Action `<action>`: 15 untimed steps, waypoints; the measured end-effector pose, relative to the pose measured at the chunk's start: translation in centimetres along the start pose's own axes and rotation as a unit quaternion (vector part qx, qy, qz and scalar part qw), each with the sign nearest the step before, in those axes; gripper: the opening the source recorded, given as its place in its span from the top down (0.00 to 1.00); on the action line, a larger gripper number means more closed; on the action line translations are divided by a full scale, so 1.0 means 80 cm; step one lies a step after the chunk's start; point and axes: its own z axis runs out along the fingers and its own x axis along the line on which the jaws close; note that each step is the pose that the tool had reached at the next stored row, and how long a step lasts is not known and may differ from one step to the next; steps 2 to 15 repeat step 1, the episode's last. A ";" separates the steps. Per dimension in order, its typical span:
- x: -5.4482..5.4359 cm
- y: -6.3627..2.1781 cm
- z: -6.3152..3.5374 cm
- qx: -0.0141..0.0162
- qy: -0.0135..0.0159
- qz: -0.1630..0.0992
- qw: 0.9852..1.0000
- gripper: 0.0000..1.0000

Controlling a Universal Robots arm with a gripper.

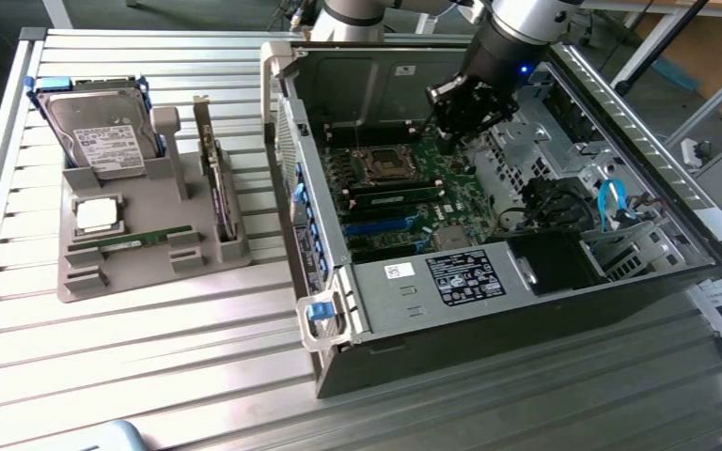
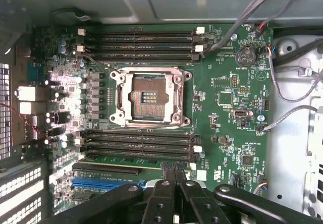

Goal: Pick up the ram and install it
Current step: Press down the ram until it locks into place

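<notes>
— So where's the ram (image 1: 393, 199)?
— Seated in a slot of the motherboard (image 2: 232, 98), beside the empty socket (image 2: 150, 98).
— And the pincer (image 2: 174, 171)?
— Closed, empty, right over that stick inside the computer case (image 1: 374, 85).

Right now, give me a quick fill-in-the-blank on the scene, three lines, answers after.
1. The gripper, hanging inside the computer case, is ___.
2. The processor socket has no chip in it: it is ___.
3. The hard drive stands in the grey holder on the exterior view's ___ of the case.

Missing words: shut; empty; left
</notes>
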 end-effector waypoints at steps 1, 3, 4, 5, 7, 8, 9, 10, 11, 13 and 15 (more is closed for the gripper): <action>0.000 0.000 0.000 0.000 0.000 0.000 1.000 0.89; 0.000 0.000 0.000 0.000 0.000 0.000 1.000 0.89; 0.000 0.000 0.000 0.000 0.000 0.000 1.000 0.89; 0.000 0.000 0.000 0.000 0.000 0.000 1.000 0.89; 0.000 0.000 0.000 0.000 0.000 0.000 1.000 0.89; 0.000 0.000 0.000 0.000 0.000 0.000 1.000 0.89; 0.000 0.000 0.000 0.000 0.000 0.000 1.000 0.89; 0.000 0.000 0.000 0.000 0.000 0.000 1.000 0.89; 0.000 0.000 0.000 0.000 0.000 0.000 1.000 0.89; 0.000 0.000 0.000 0.000 0.000 0.000 1.000 0.89; 0.000 0.000 0.000 0.000 0.000 0.000 1.000 0.89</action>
